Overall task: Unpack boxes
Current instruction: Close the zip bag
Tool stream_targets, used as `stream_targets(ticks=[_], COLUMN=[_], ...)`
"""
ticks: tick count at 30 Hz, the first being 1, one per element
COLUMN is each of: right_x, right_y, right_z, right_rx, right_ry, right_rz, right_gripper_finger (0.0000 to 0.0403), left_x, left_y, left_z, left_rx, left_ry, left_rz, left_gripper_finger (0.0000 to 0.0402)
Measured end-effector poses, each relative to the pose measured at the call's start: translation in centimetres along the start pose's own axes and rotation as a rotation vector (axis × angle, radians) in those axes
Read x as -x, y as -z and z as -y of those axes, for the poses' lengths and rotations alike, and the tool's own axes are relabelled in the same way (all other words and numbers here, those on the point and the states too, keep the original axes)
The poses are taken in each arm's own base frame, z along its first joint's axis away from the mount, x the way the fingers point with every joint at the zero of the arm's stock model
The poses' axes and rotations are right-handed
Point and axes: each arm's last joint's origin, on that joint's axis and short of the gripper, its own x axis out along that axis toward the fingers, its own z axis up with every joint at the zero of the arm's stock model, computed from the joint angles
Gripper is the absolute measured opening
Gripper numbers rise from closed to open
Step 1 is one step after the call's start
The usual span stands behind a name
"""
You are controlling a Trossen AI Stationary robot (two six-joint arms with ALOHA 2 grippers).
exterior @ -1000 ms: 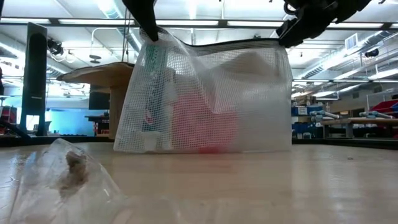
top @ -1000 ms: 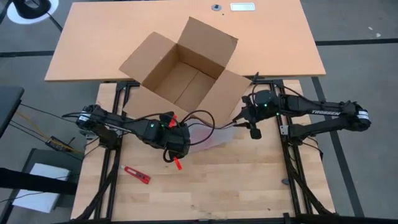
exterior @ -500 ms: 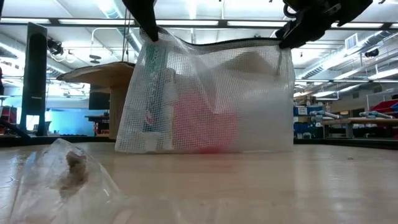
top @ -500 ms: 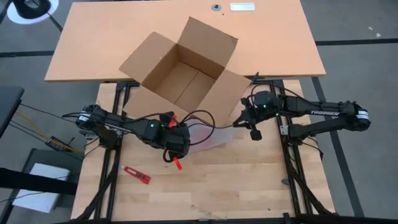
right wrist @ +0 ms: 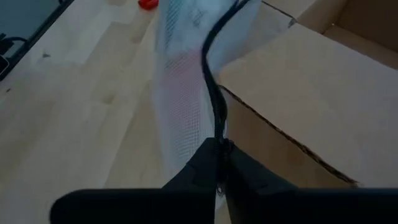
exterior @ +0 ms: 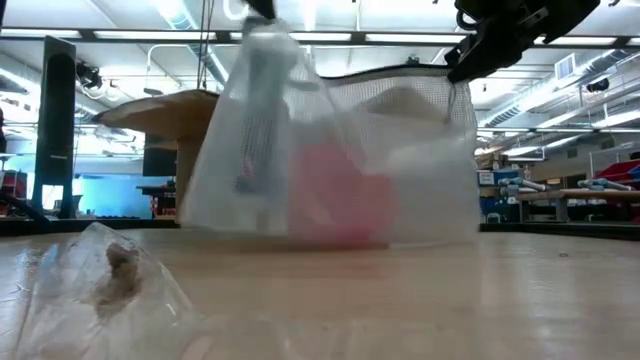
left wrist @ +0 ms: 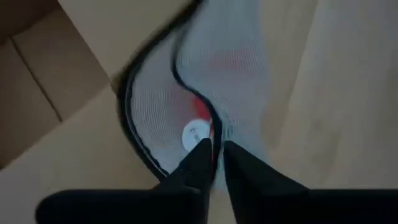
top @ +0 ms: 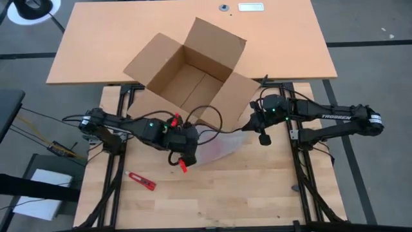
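Observation:
The brown cardboard box (top: 187, 72) stands open on the far orange table, its flaps spread and its inside bare. A near flap (top: 233, 96) reaches over the wooden table. It also shows in the left wrist view (left wrist: 56, 106) and the right wrist view (right wrist: 311, 93). A see-through mesh bag (exterior: 340, 150) with a black rim holds something pink (exterior: 345, 200). It hangs between my two grippers, just near of the box (top: 215, 145). My left gripper (top: 187, 143) is opening at the bag's rim and my right gripper (top: 253, 124) is shut on it. My left gripper has one side of the bag's black rim (left wrist: 212, 127) between its two fingers at the bag's left top corner (exterior: 262, 22). The bag's mouth gapes open beside the fingers. The bag hangs below the gripper. My right gripper pinches the black rim (right wrist: 217, 127) between its two fingertips at the bag's right top corner (exterior: 455, 68), with the rim running on away from the fingers. The bag hangs below; whether its bottom touches the table, I cannot tell.
A crumpled clear plastic bag (exterior: 110, 275) lies on the wooden table close to the low camera. A red tool (top: 140, 181) lies at the near left of the wooden table. The box's near flap stands close behind the hanging bag.
My left gripper has gone up and toward the table's right with its corner of the mesh bag. The bag's left top corner has swung inward and the rim between the grippers has gone slacker and bowed. My right gripper has stayed nearly still.

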Motion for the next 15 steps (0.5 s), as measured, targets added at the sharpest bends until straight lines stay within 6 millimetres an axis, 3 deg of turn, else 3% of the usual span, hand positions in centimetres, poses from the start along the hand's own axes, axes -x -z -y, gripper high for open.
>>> stream_targets(ticks=[8, 15], right_x=[0.0, 0.0], right_y=[0.0, -0.1], right_z=[0.0, 0.0], right_rx=[-0.001, 0.0], right_ry=[0.0, 0.003], right_rz=[-0.004, 0.009], right_gripper_finger=[0.0009, 0.0011], left_x=[3.6, 3.0], left_y=[-2.5, -4.8], left_z=[-1.3, -1.0], left_rx=[0.123, 0.176], left_ry=[0.047, 0.1], left_rz=[0.144, 0.29], left_gripper_finger=[0.0116, 0.0126])
